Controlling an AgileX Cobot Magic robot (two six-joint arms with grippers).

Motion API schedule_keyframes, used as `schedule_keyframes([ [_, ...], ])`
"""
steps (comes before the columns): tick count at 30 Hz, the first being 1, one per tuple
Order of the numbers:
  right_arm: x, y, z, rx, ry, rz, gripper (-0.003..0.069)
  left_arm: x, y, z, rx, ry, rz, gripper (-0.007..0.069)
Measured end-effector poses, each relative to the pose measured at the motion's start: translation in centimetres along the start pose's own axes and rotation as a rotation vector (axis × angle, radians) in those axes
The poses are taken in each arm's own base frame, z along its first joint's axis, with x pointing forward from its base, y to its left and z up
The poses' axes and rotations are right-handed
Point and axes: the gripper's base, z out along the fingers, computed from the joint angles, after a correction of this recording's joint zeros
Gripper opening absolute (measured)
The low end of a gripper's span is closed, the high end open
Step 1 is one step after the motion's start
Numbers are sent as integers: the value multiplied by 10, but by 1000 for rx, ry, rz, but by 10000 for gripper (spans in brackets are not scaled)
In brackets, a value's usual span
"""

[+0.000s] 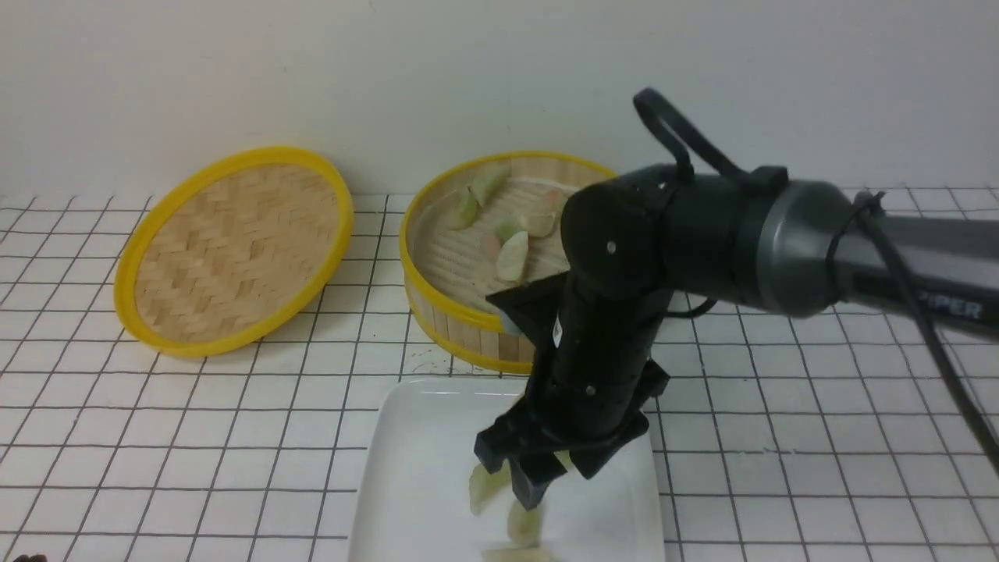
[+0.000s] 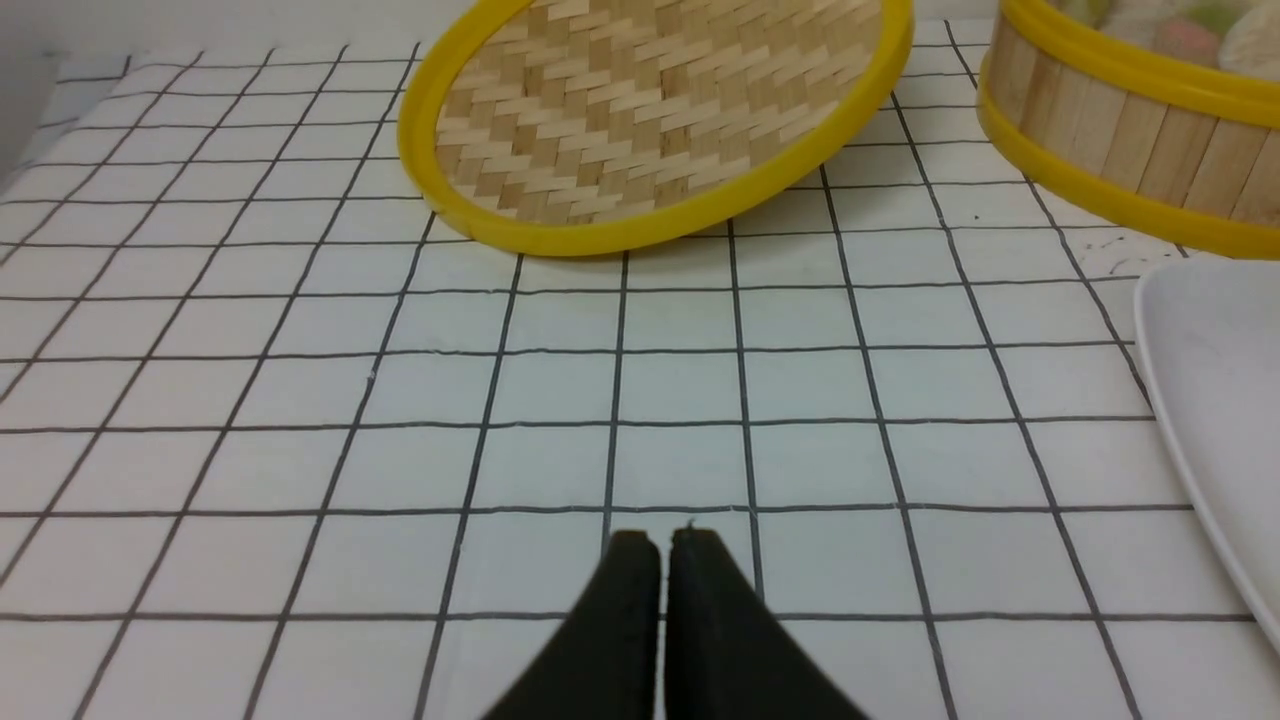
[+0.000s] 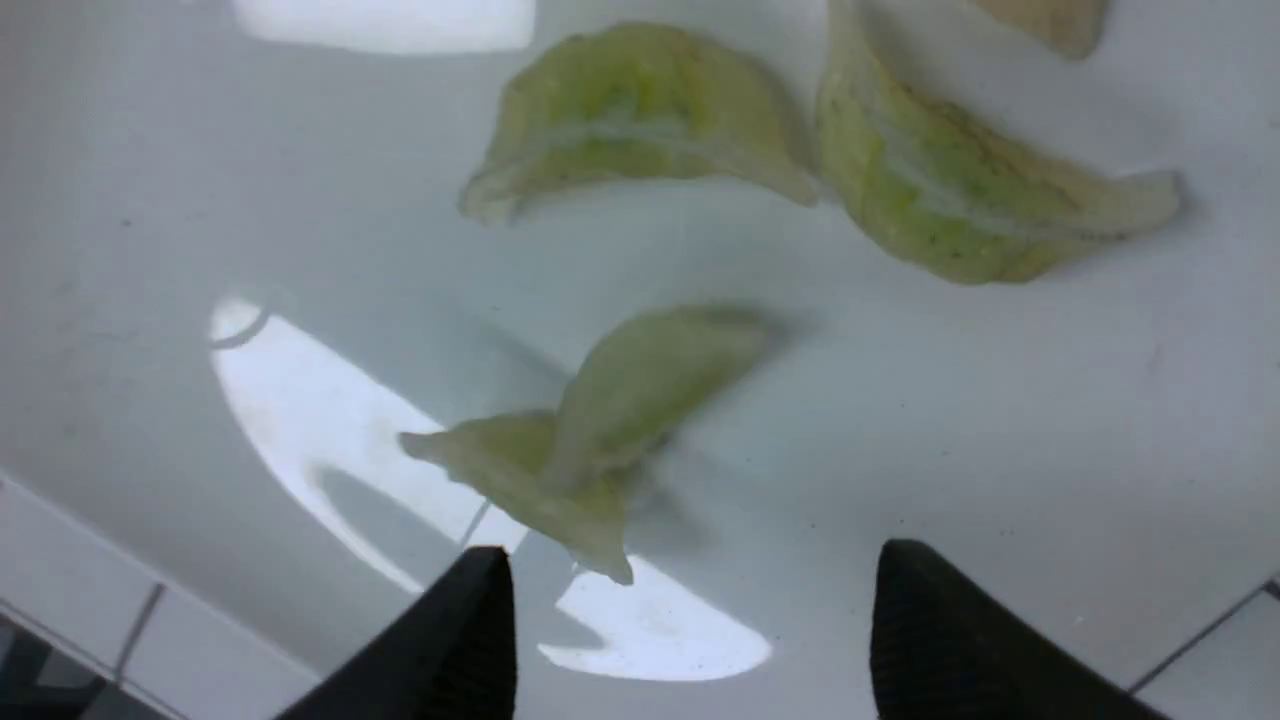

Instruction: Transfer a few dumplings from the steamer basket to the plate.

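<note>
The steamer basket (image 1: 468, 332) stands at the back centre and holds several dumplings (image 1: 513, 254). The white plate (image 1: 421, 468) lies in front of it. My right gripper (image 1: 538, 476) hangs open just above the plate. In the right wrist view the gripper (image 3: 690, 560) has its jaws wide apart, and a blurred pale green dumpling (image 3: 600, 420) is dropping toward the plate (image 3: 1000, 450) just beyond the fingertips. Two more green dumplings (image 3: 640, 120) (image 3: 960, 200) lie farther on. My left gripper (image 2: 663, 545) is shut and empty above the tiled table.
The flat woven yellow-rimmed lid (image 1: 234, 250) leans at the back left, also in the left wrist view (image 2: 650, 110). That view also shows the steamer wall (image 2: 1130, 150) and the plate's edge (image 2: 1210, 400). My right arm hides part of the steamer.
</note>
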Motion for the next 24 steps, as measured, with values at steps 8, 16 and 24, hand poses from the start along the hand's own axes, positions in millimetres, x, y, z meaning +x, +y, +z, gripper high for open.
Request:
schedule_keyframes([
  [8, 26, 8, -88, -12, -206, -46, 357, 0, 0, 0, 0, 0, 0, -6],
  [16, 137, -1, -219, 8, -614, -37, 115, 0, 0, 0, 0, 0, 0, -6],
  [24, 267, -40, -235, 62, -1234, -60, -10, 0, 0, 0, 0, 0, 0, -6],
])
